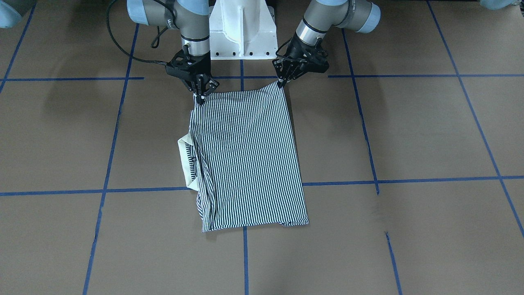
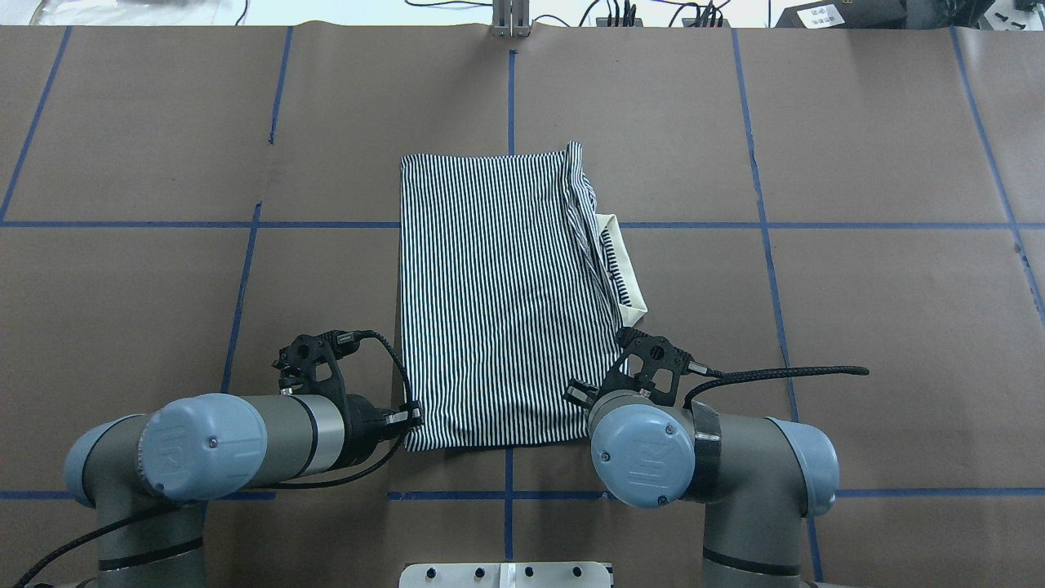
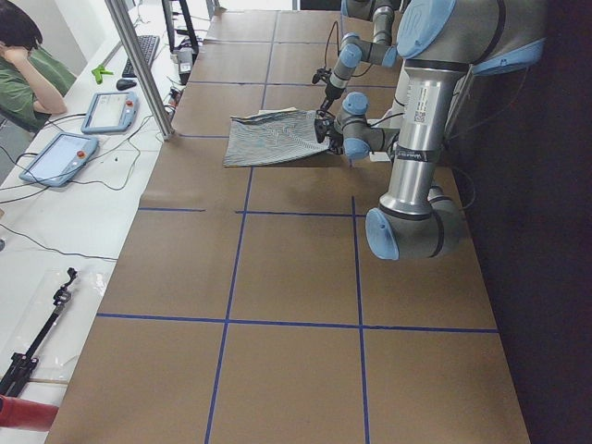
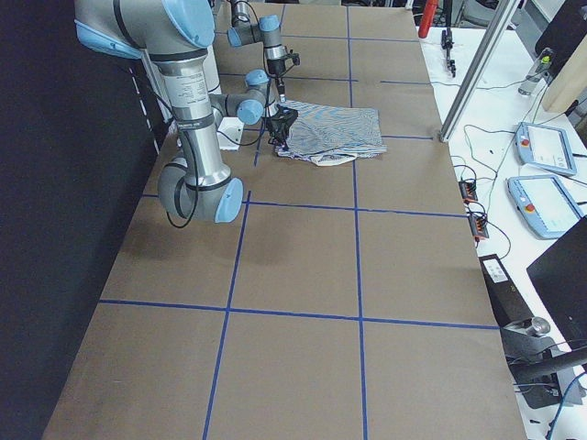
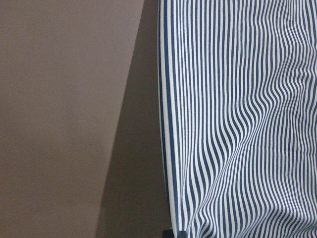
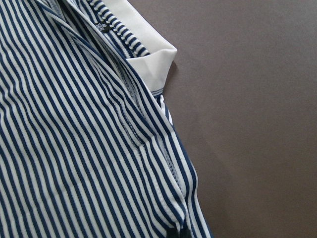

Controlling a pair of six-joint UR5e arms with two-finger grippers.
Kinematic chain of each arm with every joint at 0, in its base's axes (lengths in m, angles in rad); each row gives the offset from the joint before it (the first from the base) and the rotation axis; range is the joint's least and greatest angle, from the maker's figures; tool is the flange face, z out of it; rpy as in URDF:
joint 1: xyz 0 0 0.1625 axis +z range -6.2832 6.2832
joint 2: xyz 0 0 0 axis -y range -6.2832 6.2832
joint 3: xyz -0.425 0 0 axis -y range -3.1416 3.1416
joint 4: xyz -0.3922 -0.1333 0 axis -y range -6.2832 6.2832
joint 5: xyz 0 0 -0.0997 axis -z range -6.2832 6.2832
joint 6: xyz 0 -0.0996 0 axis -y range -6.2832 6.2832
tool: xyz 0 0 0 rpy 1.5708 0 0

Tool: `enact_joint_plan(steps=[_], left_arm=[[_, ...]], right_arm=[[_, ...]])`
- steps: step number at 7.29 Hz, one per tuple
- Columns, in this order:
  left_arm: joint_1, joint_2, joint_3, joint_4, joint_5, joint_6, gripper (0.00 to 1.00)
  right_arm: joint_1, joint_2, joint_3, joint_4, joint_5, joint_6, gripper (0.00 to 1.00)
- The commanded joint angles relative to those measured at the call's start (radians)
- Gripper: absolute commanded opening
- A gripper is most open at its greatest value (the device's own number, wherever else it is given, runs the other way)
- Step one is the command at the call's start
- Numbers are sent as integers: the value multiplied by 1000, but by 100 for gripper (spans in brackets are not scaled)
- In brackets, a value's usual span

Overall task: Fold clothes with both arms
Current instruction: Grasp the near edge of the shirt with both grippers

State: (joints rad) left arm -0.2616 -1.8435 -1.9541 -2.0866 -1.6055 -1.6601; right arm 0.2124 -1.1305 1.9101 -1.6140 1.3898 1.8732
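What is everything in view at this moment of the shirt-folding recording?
Shirt: one, navy-and-white stripes, folded narrow, mid-table.
Collar: one, cream, sticking out on the robot's right side.
Table: one, brown, blue tape grid.
Base: one, white, between the arms.
Handheld screens: two in each side view, blue-grey, on the white bench.
Person: one, black top, by the bench.
Left arm: one, grey, light-blue caps.
Right arm: one, same colours.
Left tool: one, black, shut on the shirt's near-left corner.
Right tool: one, black, shut on the near-right corner.
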Motion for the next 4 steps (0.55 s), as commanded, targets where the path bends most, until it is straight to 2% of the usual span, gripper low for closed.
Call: enact_joint_plan(steps=[1,3,4], left_arm=[[-17,4,-72,44,-54,19,0],[-18,3,-297,301,-95,45,0],[-15,-2,-442,471,-108,46,0]], right_arm=[[2,1,106,-105,9,-2,0],[-7,14,264,-240,11,-2,0],[-25,55,350,-367,17,0,0]])
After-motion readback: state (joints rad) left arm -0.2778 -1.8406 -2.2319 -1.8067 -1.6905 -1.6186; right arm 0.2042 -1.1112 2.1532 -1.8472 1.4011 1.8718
